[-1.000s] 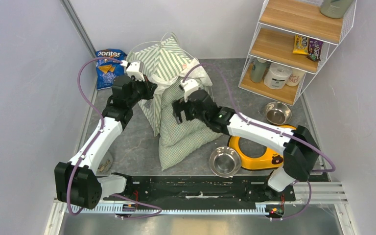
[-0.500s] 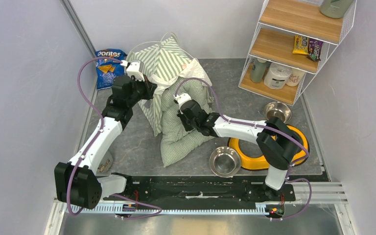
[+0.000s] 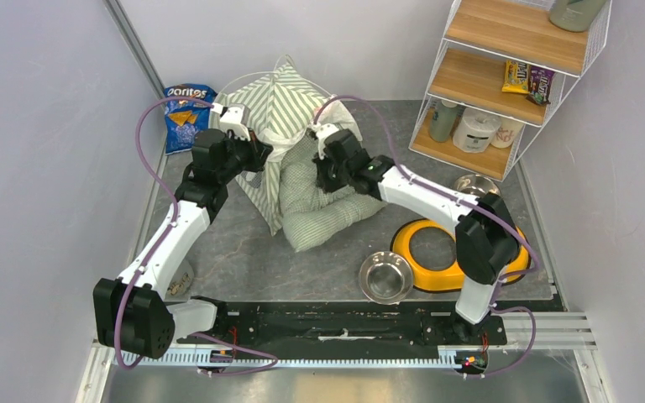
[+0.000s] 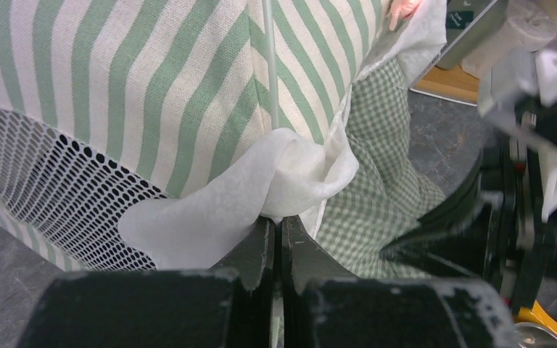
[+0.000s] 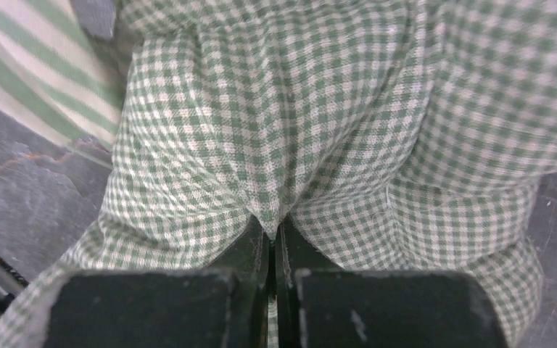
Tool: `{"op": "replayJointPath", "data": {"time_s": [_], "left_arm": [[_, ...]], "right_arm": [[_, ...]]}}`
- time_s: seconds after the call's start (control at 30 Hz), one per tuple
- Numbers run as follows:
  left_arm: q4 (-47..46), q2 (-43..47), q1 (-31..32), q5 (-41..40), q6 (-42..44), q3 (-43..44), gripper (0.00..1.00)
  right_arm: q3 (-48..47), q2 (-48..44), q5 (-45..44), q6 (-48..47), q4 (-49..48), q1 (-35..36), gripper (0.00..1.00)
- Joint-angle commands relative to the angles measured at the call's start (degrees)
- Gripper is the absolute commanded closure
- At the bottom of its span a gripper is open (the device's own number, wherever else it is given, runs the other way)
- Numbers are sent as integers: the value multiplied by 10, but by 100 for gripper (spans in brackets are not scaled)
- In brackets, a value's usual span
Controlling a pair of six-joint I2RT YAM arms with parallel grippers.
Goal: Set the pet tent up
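Note:
The pet tent [image 3: 279, 99], green-and-white striped, stands at the back of the table with a thin pole [image 4: 268, 65] and white mesh [image 4: 51, 181] showing in the left wrist view. My left gripper [image 3: 256, 156] is at its front opening, shut on a white flap of the tent [image 4: 210, 217]. A green checked cushion [image 3: 323, 210] lies bunched at the opening, part of it inside. My right gripper [image 3: 326, 172] is shut on a pinched fold of this cushion [image 5: 319, 130], close to the striped wall [image 5: 29, 65].
A yellow double-bowl holder [image 3: 445, 256] lies front right with a steel bowl [image 3: 385, 275] beside it and another bowl [image 3: 475, 191] behind. A Doritos bag [image 3: 186, 113] is at the back left. A wire shelf rack [image 3: 504, 75] fills the back right corner.
My right gripper went from open to shut on the cushion and moved back toward the tent, dragging the cushion and bunching it. The left gripper kept its hold.

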State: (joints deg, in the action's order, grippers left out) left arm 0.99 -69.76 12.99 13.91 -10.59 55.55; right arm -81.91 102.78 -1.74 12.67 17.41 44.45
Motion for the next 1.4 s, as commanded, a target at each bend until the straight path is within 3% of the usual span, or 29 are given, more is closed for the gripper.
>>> {"op": "replayJointPath", "data": {"time_s": [0.0, 0.2, 0.27, 0.43, 0.57, 0.67, 0.73, 0.83, 0.93, 1.13, 1.27, 1.37], "left_arm": [[54, -2, 5, 44, 11, -2, 98], [56, -11, 4, 48, 13, 4, 98], [58, -13, 4, 47, 13, 6, 98], [58, -18, 4, 50, 14, 8, 98], [59, -18, 4, 51, 15, 8, 98], [56, -18, 5, 54, 12, 6, 98], [53, -17, 5, 55, 10, 4, 98], [52, -16, 4, 52, 9, 2, 98], [52, -17, 5, 47, 8, 3, 98], [51, -20, 4, 40, 7, 4, 98], [52, -21, 4, 36, 7, 5, 98], [52, -21, 5, 37, 8, 6, 98]], "right_arm": [[-107, 24, 126, -8, -4, -42, 100], [-210, 102, 347, -101, 73, -44, 100], [-233, 118, 367, -111, 100, -41, 100], [-185, 103, 269, -76, 17, -41, 100], [-187, 118, 108, -38, -15, -41, 100], [-194, 140, 42, -15, -26, -44, 96], [-209, 155, 64, -22, -19, -44, 79], [-194, 146, 76, -17, -28, -44, 61], [-154, 108, 59, -11, -46, -44, 51], [-117, 18, -20, 7, -8, -44, 19], [-105, -45, -51, 2, 25, -45, 6], [-98, -80, -16, -29, 43, -45, 3]]}}
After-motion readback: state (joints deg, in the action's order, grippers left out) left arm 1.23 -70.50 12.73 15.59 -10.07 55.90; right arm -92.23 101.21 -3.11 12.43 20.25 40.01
